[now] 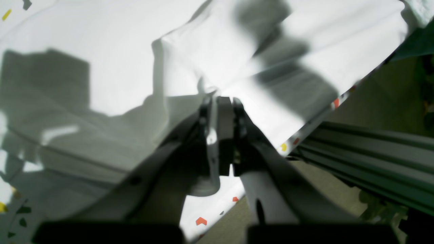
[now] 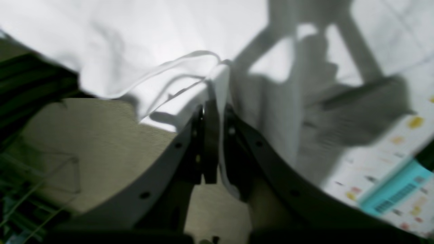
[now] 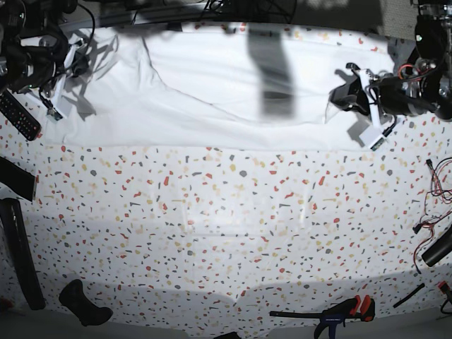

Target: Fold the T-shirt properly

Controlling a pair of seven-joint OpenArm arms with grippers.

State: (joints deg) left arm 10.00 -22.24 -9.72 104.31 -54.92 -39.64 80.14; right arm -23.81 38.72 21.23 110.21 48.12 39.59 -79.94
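Large plain white cotton T-shirt (image 3: 212,92) spread across far edge of speckled terrazzo tabletop (image 3: 226,212). Left gripper (image 1: 220,101) clamped on cloth; right gripper (image 2: 215,105) likewise pinching hem.

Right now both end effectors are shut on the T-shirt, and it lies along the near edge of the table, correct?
Not quite. Both end effectors, left and right, are shut on the T-shirt, but the base view shows it along the table's far edge.

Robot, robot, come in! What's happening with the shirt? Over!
Both grippers, left and right, shut on shirt edges. Shirt spread at table's far end. Nothing blocking.
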